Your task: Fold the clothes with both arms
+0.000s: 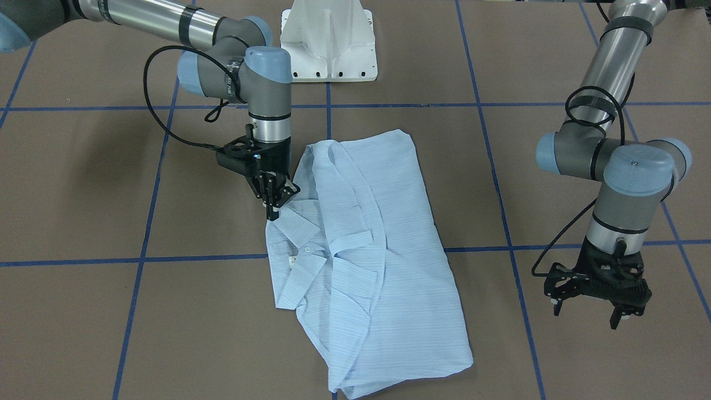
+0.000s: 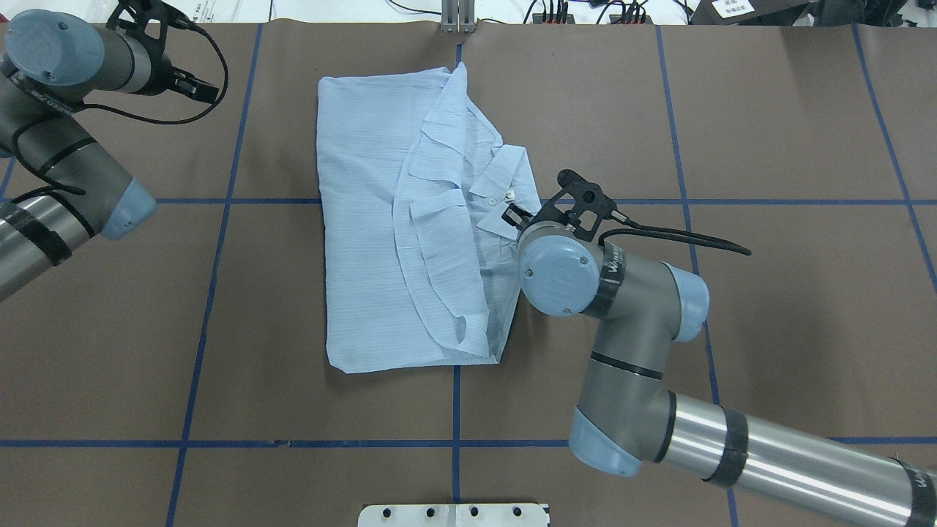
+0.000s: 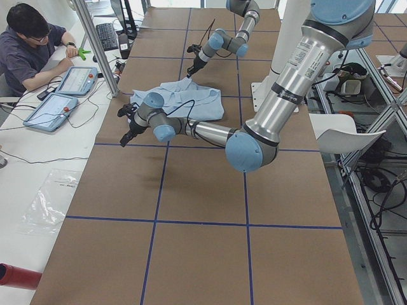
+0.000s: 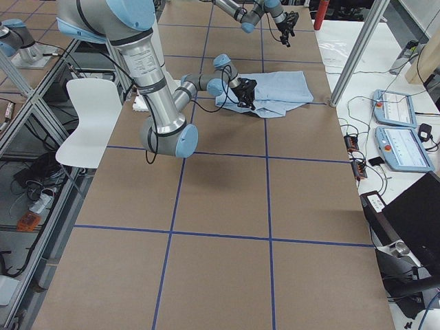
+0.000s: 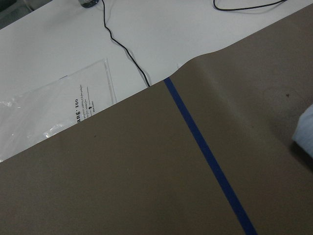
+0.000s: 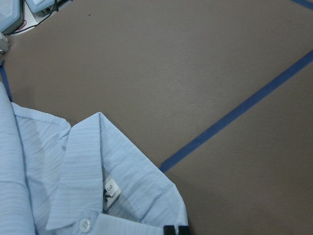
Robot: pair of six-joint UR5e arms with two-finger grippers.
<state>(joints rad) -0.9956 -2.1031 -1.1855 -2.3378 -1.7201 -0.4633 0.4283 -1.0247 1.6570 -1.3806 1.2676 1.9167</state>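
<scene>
The light blue striped shirt point(image 1: 383, 261) lies partly folded on the brown table, collar toward the robot's right side. My right gripper point(image 1: 273, 210) points down at the shirt's edge beside the collar point(image 6: 83, 166). Its fingertips point(image 6: 169, 229) are shut together on the fabric there. In the overhead view the right wrist point(image 2: 556, 267) hides that grip, and the shirt point(image 2: 373, 219) spreads to its left. My left gripper point(image 1: 589, 315) hangs open and holds nothing, above bare table well off the shirt's far side. Only a corner of the shirt point(image 5: 305, 129) shows in the left wrist view.
Blue tape lines point(image 1: 144, 222) grid the brown table cover. The white pedestal base point(image 1: 328, 44) stands at the robot's side. Beyond the table's far edge lie a plastic bag point(image 5: 49, 112) and cables. A person point(image 3: 25, 44) sits at a side desk with tablets point(image 3: 54, 108).
</scene>
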